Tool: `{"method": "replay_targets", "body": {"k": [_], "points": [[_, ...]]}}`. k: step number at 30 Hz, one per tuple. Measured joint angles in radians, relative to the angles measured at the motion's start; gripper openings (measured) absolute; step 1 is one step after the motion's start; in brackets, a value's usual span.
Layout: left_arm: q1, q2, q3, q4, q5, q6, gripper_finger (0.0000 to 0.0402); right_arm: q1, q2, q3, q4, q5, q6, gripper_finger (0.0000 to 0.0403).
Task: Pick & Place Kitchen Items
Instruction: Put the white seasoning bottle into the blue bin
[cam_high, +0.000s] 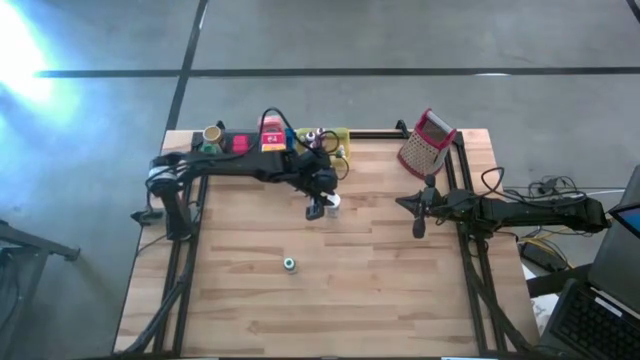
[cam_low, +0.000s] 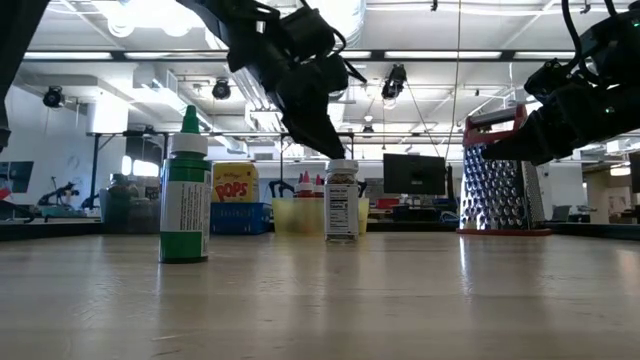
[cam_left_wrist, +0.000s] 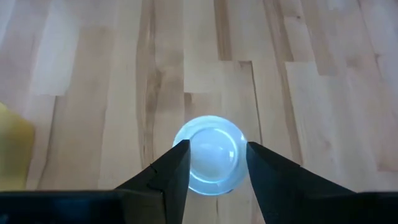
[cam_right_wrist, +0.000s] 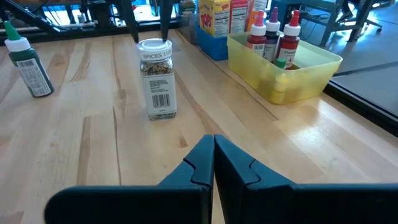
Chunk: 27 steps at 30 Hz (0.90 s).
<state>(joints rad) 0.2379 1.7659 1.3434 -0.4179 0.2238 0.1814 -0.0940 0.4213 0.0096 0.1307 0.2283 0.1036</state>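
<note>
A clear spice jar (cam_right_wrist: 155, 78) with a white lid (cam_left_wrist: 211, 158) stands upright on the wooden table, near its middle (cam_high: 331, 203). My left gripper (cam_left_wrist: 217, 146) reaches over it from the far left, open, one fingertip on each side of the lid at rim height (cam_right_wrist: 149, 36). A small green bottle (cam_high: 289, 264) with a green cap stands alone nearer the front edge (cam_low: 185, 190). My right gripper (cam_right_wrist: 214, 140) is shut and holds nothing; it hovers at the table's right side (cam_high: 419, 228). My left gripper slants down onto the jar's white lid (cam_left_wrist: 186, 134) from the far left. Its two fingers (cam_left_wrist: 177, 171) stand at opposite sides of the lid's rim. I cannot tell whether they touch it. The jar stands upright on the table.
Along the far edge stands a row of trays: a yellow one (cam_right_wrist: 292, 74) with red-capped bottles (cam_right_wrist: 273, 34), a blue one (cam_right_wrist: 214, 46) with boxes, and a dark one with jars (cam_high: 225, 140). A metal grater (cam_high: 428, 143) stands at the far right. Bare wood lies toward the near edge.
</note>
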Motion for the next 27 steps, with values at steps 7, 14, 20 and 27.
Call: {"method": "replay_targets", "body": {"k": [7, 14, 20, 27], "points": [[0.0, 0.028, 0.005, 0.034, 0.0, 0.002, 0.0163, 0.0, 0.0, 0.0, 0.0, 0.0, 0.0, 0.0008], [0.0, 0.028, 0.018, 0.027, -0.003, 0.002, 0.0167, 0.0, 0.0, 0.0, 0.0, 0.0, 0.0, 0.0008], [0.0, 0.029, 0.032, 0.016, -0.005, -0.008, 0.0213, 0.0, 0.0, 0.0, 0.0, 0.0, 0.0, 0.0008], [-0.001, 0.029, 0.027, 0.0, -0.005, 0.004, 0.024, 0.0, 0.0, 0.0, 0.0, 0.0, 0.0, 0.0008]]}}
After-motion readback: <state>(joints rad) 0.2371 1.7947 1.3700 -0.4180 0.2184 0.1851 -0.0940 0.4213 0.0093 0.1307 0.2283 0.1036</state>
